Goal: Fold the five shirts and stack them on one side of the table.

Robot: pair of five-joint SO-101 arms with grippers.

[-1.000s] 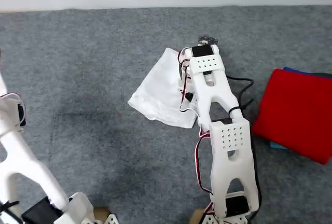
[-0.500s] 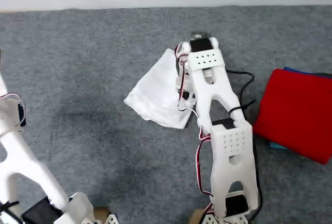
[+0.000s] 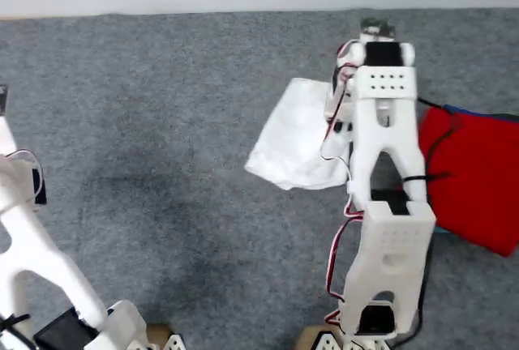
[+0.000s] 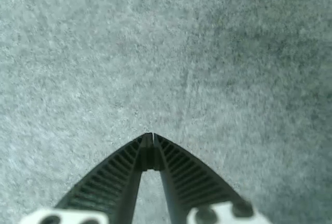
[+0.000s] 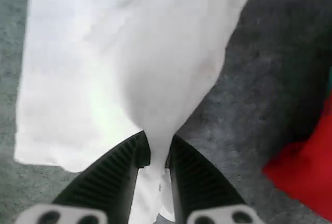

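A: Left pincer [image 4: 153, 142]?
B: Tips pressed together, empty, above bare table [image 4: 218, 53].
A: Right pincer [image 5: 154, 154]?
B: Clamped on the white shirt [image 3: 296, 135], mid-table toward the far edge, near the red folded shirt [image 3: 474, 180] at the right edge.

Red shirt [image 3: 478, 188] partly beyond high view's edge

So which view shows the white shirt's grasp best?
Right wrist view: the right gripper is shut on a fold of the white shirt. High view: the shirt's outline, the arm covering the grasp. Left wrist view: grey table.
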